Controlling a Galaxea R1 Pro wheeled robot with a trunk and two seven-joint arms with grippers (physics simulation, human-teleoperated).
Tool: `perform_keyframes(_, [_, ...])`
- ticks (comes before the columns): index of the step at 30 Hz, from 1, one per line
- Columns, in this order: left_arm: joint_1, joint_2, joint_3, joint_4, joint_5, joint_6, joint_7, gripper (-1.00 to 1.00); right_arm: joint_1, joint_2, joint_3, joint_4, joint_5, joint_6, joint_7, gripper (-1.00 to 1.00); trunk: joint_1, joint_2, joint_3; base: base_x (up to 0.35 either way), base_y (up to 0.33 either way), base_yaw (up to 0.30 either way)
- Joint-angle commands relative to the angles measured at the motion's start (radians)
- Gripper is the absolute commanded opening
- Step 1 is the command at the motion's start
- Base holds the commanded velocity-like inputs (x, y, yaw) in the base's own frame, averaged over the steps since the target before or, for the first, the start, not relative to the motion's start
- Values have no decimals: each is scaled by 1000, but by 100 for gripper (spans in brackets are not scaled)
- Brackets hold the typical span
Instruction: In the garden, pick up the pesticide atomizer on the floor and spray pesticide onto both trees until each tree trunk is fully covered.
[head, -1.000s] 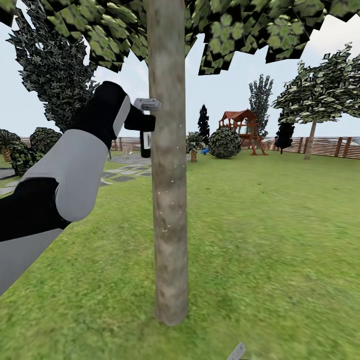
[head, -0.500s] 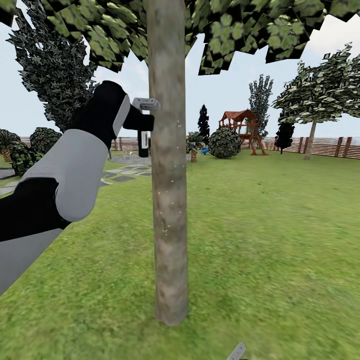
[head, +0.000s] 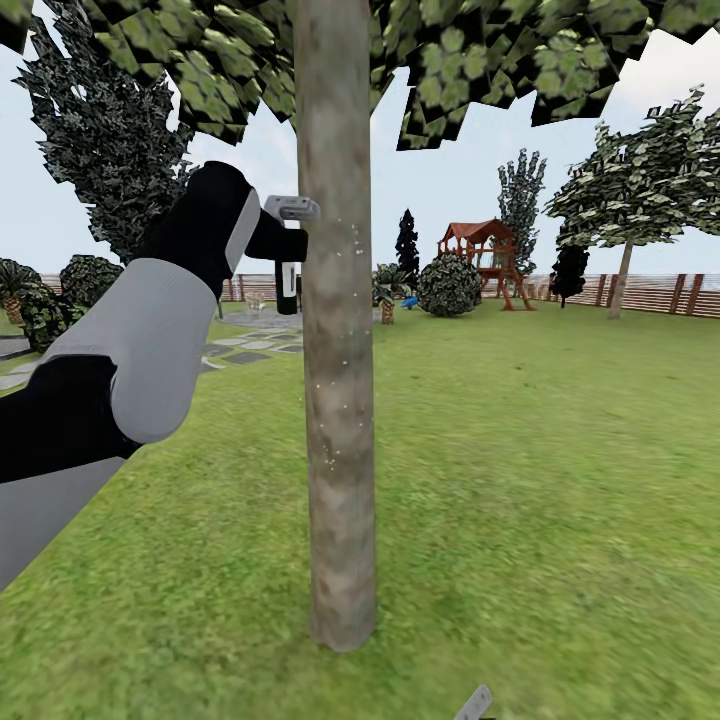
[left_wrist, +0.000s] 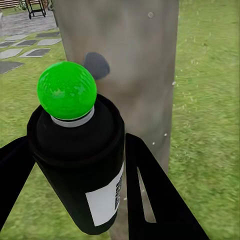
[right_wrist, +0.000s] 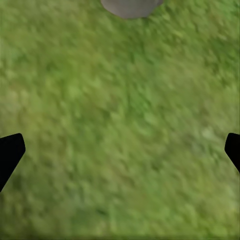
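The near tree trunk (head: 338, 400) rises straight up the middle of the head view, mottled grey-brown, with a few pale specks on its bark. My left gripper (head: 288, 243) is raised just left of it, shut on the pesticide atomizer (head: 288, 290), which looks like a dark bottle hanging down. In the left wrist view the atomizer (left_wrist: 80, 165) is black with a white label and a bright green round top, held between my fingers (left_wrist: 150, 200) and close to the trunk (left_wrist: 130, 60). The second tree (head: 622, 275) stands far right by the fence. My right gripper (right_wrist: 120, 152) hangs open over grass.
Lawn (head: 540, 450) spreads out to the right of the trunk. A wooden playset (head: 485, 255), round shrubs (head: 448, 285) and a slat fence (head: 660, 292) line the back. Stepping stones (head: 245, 350) lie at the left. A grey trunk base (right_wrist: 131, 6) shows in the right wrist view.
My left gripper and the atomizer have barely moved. A few new pale specks show on the upper bark beside the gripper.
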Motion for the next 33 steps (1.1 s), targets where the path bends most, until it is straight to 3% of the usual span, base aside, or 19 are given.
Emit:
perform_keyframes(1, [0,0,0,0,0,0,1,-100,0,0,0,0,0,0,0,100,0,0,0,0,0,0])
perform_keyframes(13, [0,0,2,7,-1,0,1,-100,1,1,38,40,0,-1,0,100,0,0,0,0,0,0])
perform_keyframes(16, [0,33,3,10,0,0,-1,-100,1,1,40,43,0,-1,0,100,0,0,0,0,0,0])
perform_keyframes(24, [0,68,5,35,-1,0,0,-100,1,1,41,43,0,-1,0,100,0,0,0,0,0,0])
perform_keyframes(27, [0,103,5,41,0,0,0,-100,1,0,43,42,0,-1,0,100,0,0,0,0,0,0])
perform_keyframes(33, [0,114,5,40,0,0,0,-100,1,0,43,41,0,-1,0,100,0,0,0,0,0,0])
